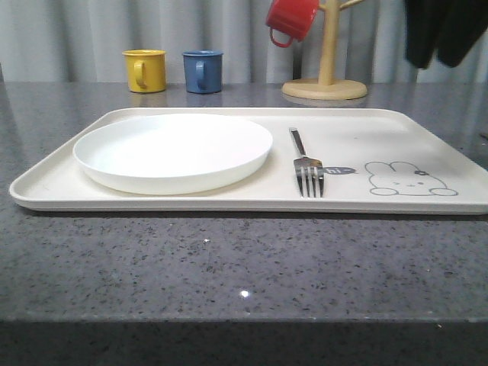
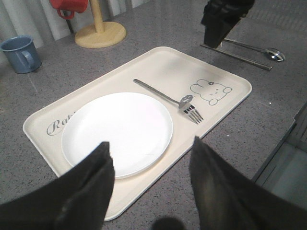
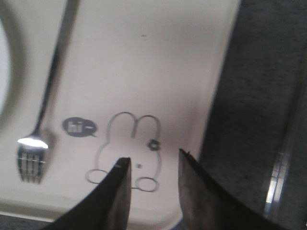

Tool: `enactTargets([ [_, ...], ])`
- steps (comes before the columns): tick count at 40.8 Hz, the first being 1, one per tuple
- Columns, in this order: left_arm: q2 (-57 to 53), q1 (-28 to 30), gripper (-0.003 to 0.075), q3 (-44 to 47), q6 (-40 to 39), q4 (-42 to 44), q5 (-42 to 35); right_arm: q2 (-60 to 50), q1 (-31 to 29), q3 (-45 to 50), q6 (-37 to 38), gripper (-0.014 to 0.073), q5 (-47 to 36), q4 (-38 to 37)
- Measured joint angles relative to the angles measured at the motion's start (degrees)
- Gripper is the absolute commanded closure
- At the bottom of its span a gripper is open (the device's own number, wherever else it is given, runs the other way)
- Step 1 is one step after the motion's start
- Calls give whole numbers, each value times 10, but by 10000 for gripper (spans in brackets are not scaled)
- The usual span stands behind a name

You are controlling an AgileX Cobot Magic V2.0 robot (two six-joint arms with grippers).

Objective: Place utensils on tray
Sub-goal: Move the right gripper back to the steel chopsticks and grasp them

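One fork lies flat on the cream tray, tines toward the camera in the front view and close to the small "hi" bubble of the rabbit drawing. With the tray as a clock face seen from the front, the fork sits just right of centre, the rabbit drawing at about 4 o'clock, and a round white plate fills the 9 o'clock half. The plate and fork are near each other but apart.

Off the tray, on the grey speckled table, the left wrist view shows a pair of chopsticks and a spoon lying side by side, just beyond the tray's short edge nearest the rabbit.

Right gripper: its two dark fingers are parted by a moderate gap and hold nothing. They hang above the rabbit drawing near the tray's rim, not touching the fork. In the left wrist view the same arm appears as a dark shape above the chopsticks.

Left gripper: fingers about half open, empty, poised above the tray's near edge by the plate.

Beyond the tray at 12 o'clock stand a yellow mug, a blue mug and a wooden mug stand carrying a red mug
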Motion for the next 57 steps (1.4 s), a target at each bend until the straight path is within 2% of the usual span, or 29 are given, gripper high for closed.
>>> enactTargets([
  [10,0,0,374,0,0,0,0,-38,-123,80,-46,349,9,-20],
  [17,0,0,374,0,0,0,0,-38,-231,143,-137,349,-6,51],
  [22,0,0,374,0,0,0,0,-38,-273,167,-203,349,-32,102],
  [33,0,0,374,0,0,0,0,-38,-282,176,-232,349,-76,136],
  [48,0,0,374,0,0,0,0,-37,-283,177,-235,349,-88,140],
  [57,0,0,374,0,0,0,0,0,-283,177,-238,349,-92,152],
])
